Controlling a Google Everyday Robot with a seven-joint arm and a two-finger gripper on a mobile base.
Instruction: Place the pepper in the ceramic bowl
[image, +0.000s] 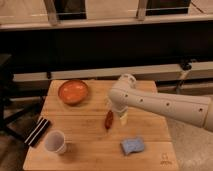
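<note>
The pepper (108, 120), small and dark red, lies on the wooden table (85, 127) near its middle. The ceramic bowl (73, 92), orange and glossy, stands empty at the table's back left. My white arm reaches in from the right. Its gripper (120, 115) hangs low over the table just right of the pepper, open and holding nothing. The arm's bulk hides part of the gripper and the table behind it.
A white paper cup (55, 142) stands at the front left, with a black striped object (39, 131) at the left edge beside it. A blue sponge (132, 146) lies at the front right. A dark counter runs behind the table.
</note>
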